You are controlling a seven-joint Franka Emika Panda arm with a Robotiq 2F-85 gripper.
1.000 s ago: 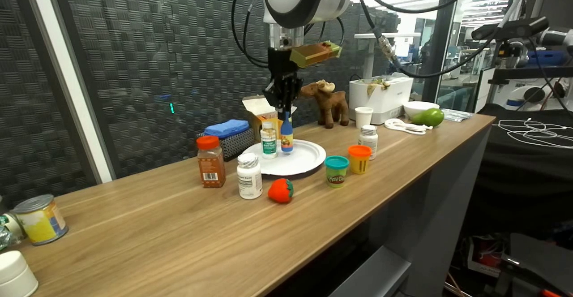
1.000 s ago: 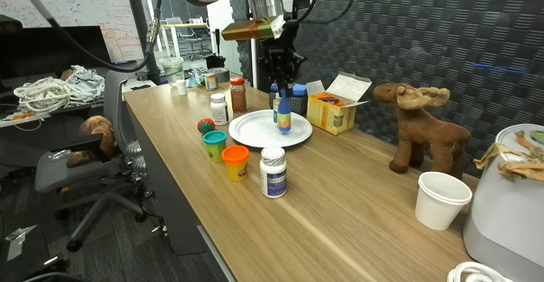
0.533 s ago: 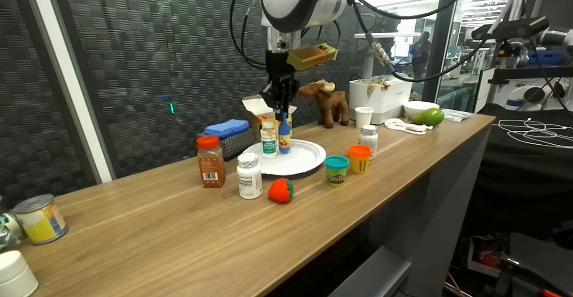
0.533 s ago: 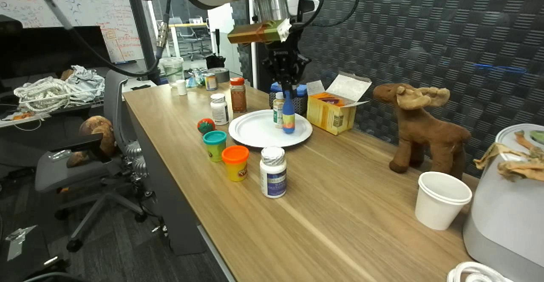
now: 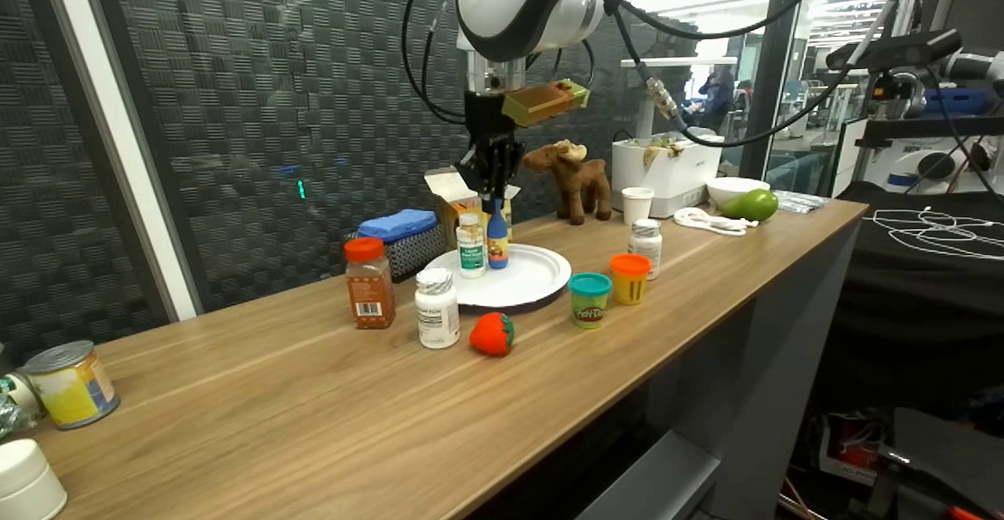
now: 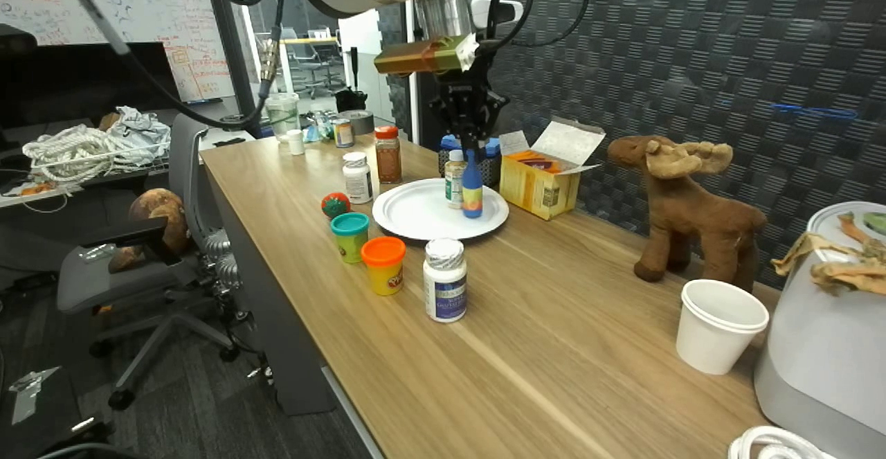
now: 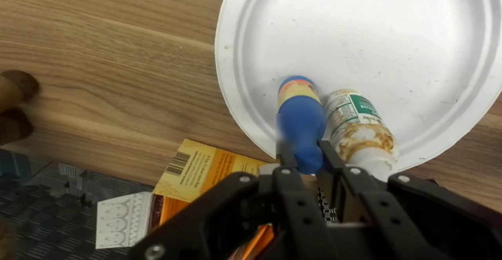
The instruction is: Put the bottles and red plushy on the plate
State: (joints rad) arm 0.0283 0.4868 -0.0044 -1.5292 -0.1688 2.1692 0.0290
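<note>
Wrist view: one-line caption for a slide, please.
The gripper holds a blue bottle by its neck, beside a green-labelled white bottle standing on the plate.

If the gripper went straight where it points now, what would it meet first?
Likely the white plate, through the blue bottle the gripper holds; whether bottle and plate touch is unclear.

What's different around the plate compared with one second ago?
The gripper, shut on the neck of the blue bottle, has lowered it slightly over the plate and shifted it a little toward the yellow box. Whether its base now rests there is hard to tell. Nothing was newly grasped or let go. The green-labelled white bottle, red plushy and red-capped bottle stayed where they were.
</note>
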